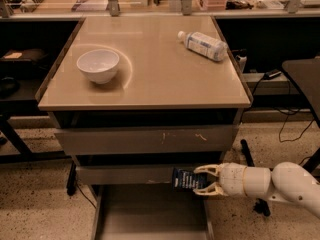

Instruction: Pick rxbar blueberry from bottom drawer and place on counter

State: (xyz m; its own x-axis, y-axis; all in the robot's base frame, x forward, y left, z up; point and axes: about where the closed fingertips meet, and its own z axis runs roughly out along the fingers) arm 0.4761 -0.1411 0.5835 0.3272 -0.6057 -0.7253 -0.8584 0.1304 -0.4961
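The rxbar blueberry (183,179), a small dark navy wrapper with pale lettering, hangs in front of the middle drawer front, above the open bottom drawer (150,216). My gripper (199,180) comes in from the right on a white arm and is shut on the bar's right end, one finger (207,170) above it and one below. The glossy tan counter (165,69) lies well above the gripper, on top of the grey cabinet.
A white bowl (98,65) stands on the counter's left part and a clear plastic bottle (202,45) lies at its back right. Two closed grey drawer fronts (145,140) face me. A cluttered bench runs behind; cables and a dark chair (302,79) are at right.
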